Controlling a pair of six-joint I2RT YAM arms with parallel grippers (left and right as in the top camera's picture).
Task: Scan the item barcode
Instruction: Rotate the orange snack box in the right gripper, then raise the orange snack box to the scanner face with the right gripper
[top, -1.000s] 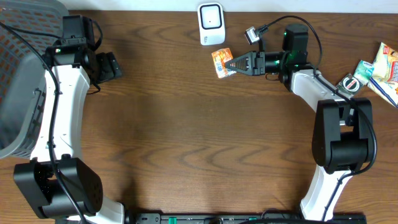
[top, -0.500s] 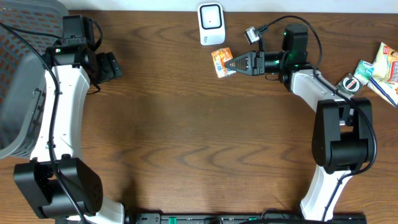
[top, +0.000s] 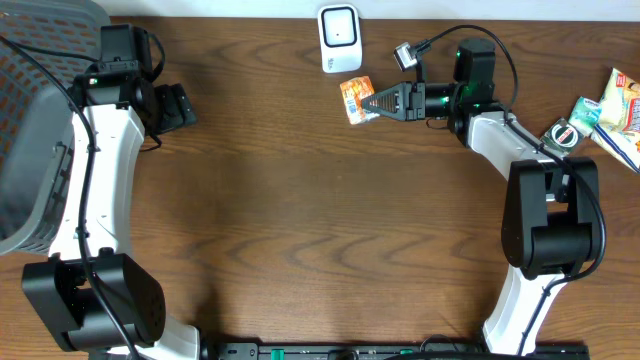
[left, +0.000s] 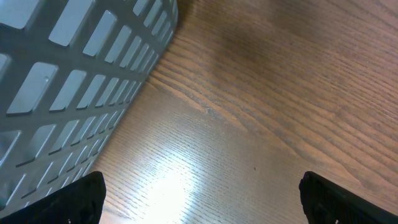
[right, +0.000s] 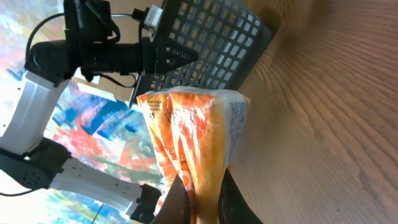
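Two arms, only one at work. Right end effector (top: 378, 102) is clenched on the orange packet (top: 356, 100), pinching it by one edge. Packet sits in the upper middle of the overhead frame, just below the white scanner (top: 339, 38), close to it but apparently not touching. Right wrist view: packet stands up from the fingers (right: 180, 202), crinkled film, small print on one face; no barcode legible, so I cannot tell which side carries it. Left end effector (top: 180, 105) is spread wide and holding nothing, parked at upper left beside the grey basket (top: 30, 150), well above the wooden surface (top: 300, 220). Loose snack packets (top: 620, 105) lie at the right edge, close together. Judgement: the step in hand is presenting the code to the scanner's window. To do it well, roll the wrist slowly until the coded face looks squarely at the window. Keep the pinch on the edge so the fingers cover no print. Hold the film taut rather than bowed, since creases and glare probably spoil a read. Pause steady at each angle rather than sweeping past.
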